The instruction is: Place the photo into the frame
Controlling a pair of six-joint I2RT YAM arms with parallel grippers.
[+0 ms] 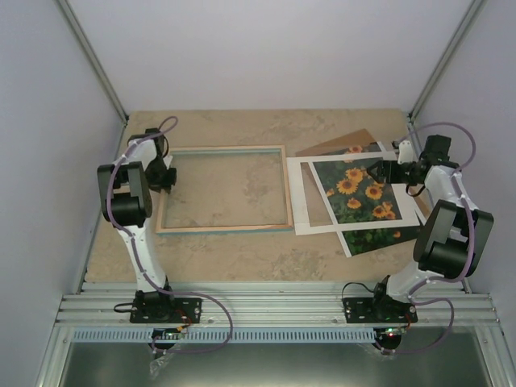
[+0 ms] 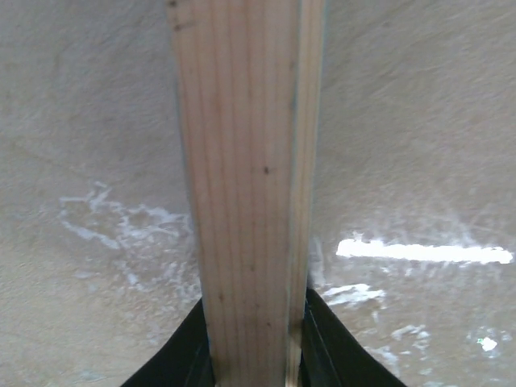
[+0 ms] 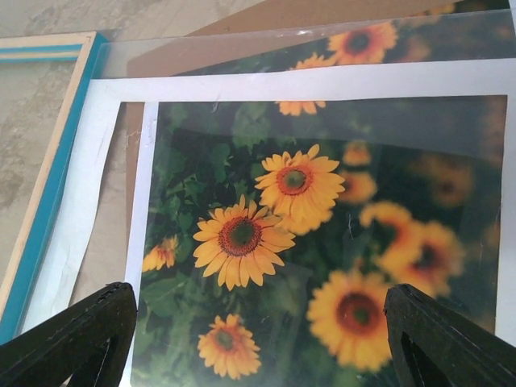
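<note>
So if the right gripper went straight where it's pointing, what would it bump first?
Probably the sunflower photo: the open right gripper points down at it. A shiny clear sheet seems to lie over it, though, so that might get touched first.

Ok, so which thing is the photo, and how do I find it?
Start at the tan table and look right, past the big frame lying flat. By the right end effector is a pile of flat sheets, and the photo is in it. It shows orange-yellow sunflowers on dark green, while the mat is plain white and the panel plain brown.
</note>
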